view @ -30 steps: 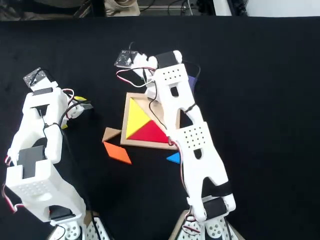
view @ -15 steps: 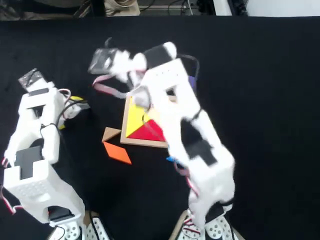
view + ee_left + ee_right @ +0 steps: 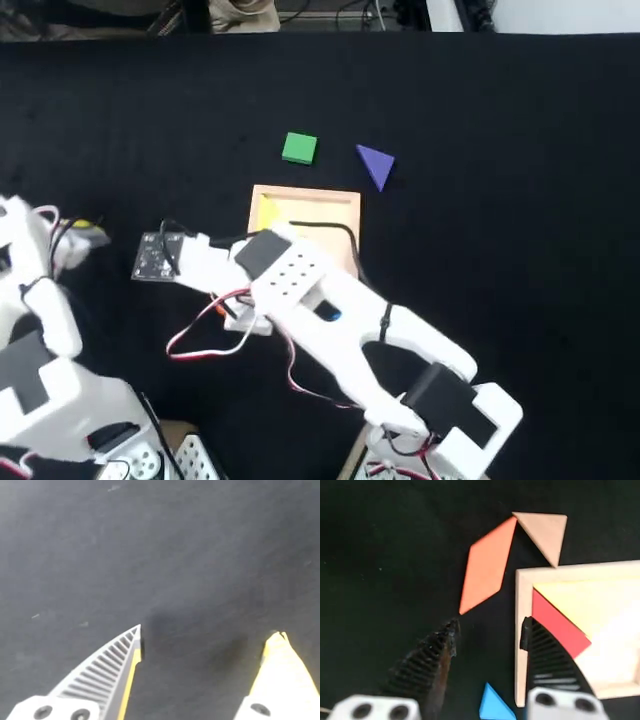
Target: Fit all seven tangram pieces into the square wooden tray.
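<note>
**Task progress, near to far.** The right gripper [image 3: 489,627], jaws spread and empty, straddles one rim of the square wooden tray [image 3: 522,595]. The left gripper [image 3: 207,632], likewise spread, hangs over the bare black cloth [image 3: 520,150]. Seated are the red triangle [image 3: 557,625] and yellow triangle [image 3: 585,600]. Left to fit are the blue triangle [image 3: 495,710], orange parallelogram [image 3: 486,565] and tan triangle [image 3: 545,527] beside the tray, then the green square [image 3: 299,148] and purple triangle [image 3: 377,165] at upper centre. Cables [image 3: 330,12] line the top edge.

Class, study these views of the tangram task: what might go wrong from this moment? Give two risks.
One finger of the right hand sits over the tray rim; descending may knock the tray. The orange piece touches the tan triangle at a corner, so moving one may drag the other.
</note>
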